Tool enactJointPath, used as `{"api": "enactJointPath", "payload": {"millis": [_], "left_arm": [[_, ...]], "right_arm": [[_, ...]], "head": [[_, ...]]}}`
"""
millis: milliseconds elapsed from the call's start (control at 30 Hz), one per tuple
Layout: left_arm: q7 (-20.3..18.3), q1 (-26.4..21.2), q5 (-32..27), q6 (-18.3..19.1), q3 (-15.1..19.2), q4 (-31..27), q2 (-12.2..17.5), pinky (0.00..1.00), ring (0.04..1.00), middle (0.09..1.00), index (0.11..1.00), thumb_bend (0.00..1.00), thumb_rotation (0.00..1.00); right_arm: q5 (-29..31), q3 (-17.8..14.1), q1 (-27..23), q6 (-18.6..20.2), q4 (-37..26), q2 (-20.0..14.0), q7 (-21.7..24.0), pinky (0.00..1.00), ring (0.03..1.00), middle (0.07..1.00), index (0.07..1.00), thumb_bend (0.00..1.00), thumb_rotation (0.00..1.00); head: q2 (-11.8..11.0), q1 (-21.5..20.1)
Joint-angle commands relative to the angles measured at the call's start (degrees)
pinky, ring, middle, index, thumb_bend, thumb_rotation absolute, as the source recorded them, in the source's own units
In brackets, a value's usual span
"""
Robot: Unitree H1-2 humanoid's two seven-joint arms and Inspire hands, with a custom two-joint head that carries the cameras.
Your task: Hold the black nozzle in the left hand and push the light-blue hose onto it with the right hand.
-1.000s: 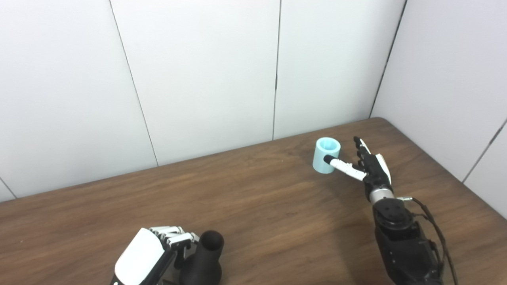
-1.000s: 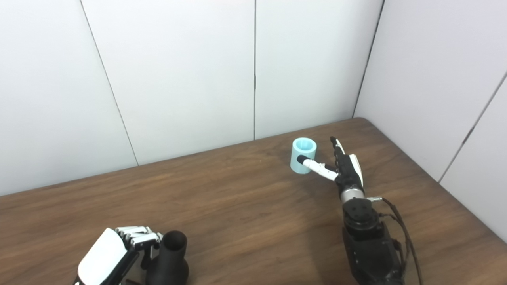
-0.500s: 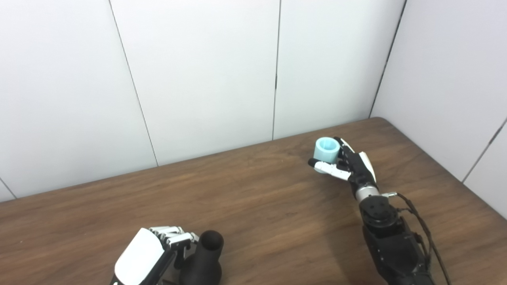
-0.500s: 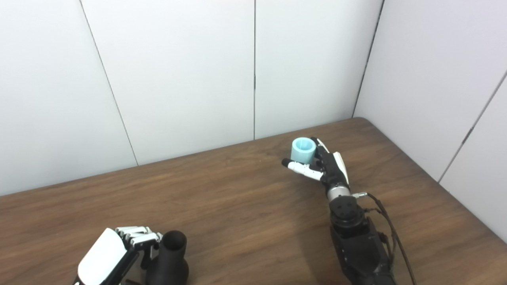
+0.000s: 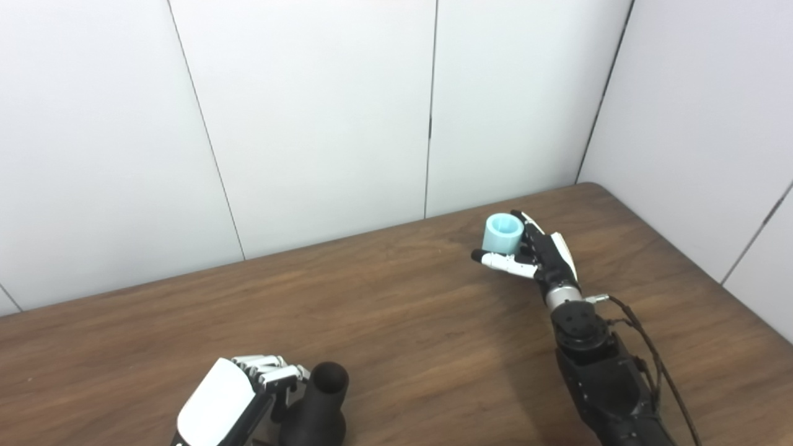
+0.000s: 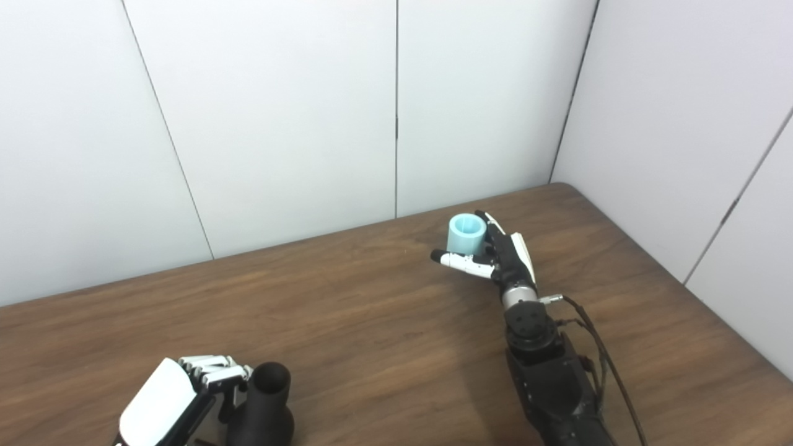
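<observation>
At the near edge of the brown wooden table (image 5: 396,322), the left eye view shows the left hand (image 5: 238,402) curled round the matte black flared nozzle (image 5: 319,406), which stands upright, mouth up. Far to the right, the right hand (image 5: 536,260) is open around the short light-blue cylindrical hose piece (image 5: 503,233). From the right eye view the same holds: hose (image 6: 466,234) standing between open thumb and fingers, nozzle (image 6: 263,409) well apart. Pickup isn't done yet; next comes closing the fingers on the hose, carrying it over and aligning its bore with the nozzle mouth.

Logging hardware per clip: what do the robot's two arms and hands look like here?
The right hand has a white back plate, black and white fingers with dark tips, a silver wrist ring and a black forearm with loose black cables. The left hand shows a white back shell and silver-white fingers.
</observation>
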Motion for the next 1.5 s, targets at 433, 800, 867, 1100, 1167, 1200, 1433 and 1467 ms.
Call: {"api": "enactJointPath", "payload": {"millis": [433,800,867,1100,1167,1200,1433,1467], "left_arm": [[0.58,14.96,-1.48,-1.06,-4.38,6.47,-1.53,0.38,0.506,0.485,0.491,0.52,0.00],[0.11,15.24,-1.14,-1.06,-3.97,6.02,-1.55,0.38,0.506,0.486,0.490,0.52,0.00],[-0.65,15.40,-1.17,-1.06,-3.58,5.84,-1.55,0.38,0.507,0.485,0.491,0.52,0.00],[-1.57,15.54,-1.32,-1.06,-3.07,5.70,-1.71,0.38,0.507,0.486,0.490,0.52,0.00],[-1.82,15.55,-1.31,-1.06,-2.96,5.65,-1.74,0.38,0.506,0.484,0.492,0.52,0.00],[-1.91,15.58,-1.30,-1.06,-2.90,5.61,-1.75,0.38,0.506,0.484,0.493,0.52,0.00],[-2.92,15.40,-1.47,-1.06,-2.82,5.85,-1.84,0.38,0.508,0.484,0.493,0.52,0.00],[-2.99,15.30,-1.71,-1.06,-2.95,5.95,-1.83,0.38,0.509,0.484,0.493,0.52,0.00]], "right_arm": [[-0.39,-0.46,-5.56,-8.49,4.13,0.07,-6.56,0.76,0.795,0.790,0.751,0.86,0.10],[-3.49,0.44,-5.51,-12.69,5.77,0.35,-12.90,0.49,0.560,0.601,0.520,0.56,0.09],[-4.62,0.75,-5.54,-12.25,5.89,0.31,-14.00,0.40,0.487,0.536,0.500,0.53,0.05],[-6.51,1.76,-4.72,-10.80,4.16,0.26,-15.12,0.23,0.336,0.461,0.505,0.53,0.00],[-6.64,1.75,-4.58,-11.48,4.47,0.18,-15.33,0.22,0.321,0.449,0.512,0.52,0.00],[-6.64,1.74,-4.53,-11.71,4.58,0.17,-15.39,0.22,0.326,0.454,0.509,0.53,0.00],[-7.24,2.14,-3.62,-11.67,2.93,0.21,-15.14,0.27,0.382,0.473,0.498,0.53,0.00],[-7.61,2.42,-3.43,-12.07,2.76,0.09,-15.08,0.25,0.361,0.455,0.508,0.53,0.00]], "head": [[0.51,0.03],[0.57,0.03],[0.57,0.03],[0.66,-0.21],[0.66,-0.21],[0.66,-0.21],[0.64,-0.41],[0.64,-0.41]]}}
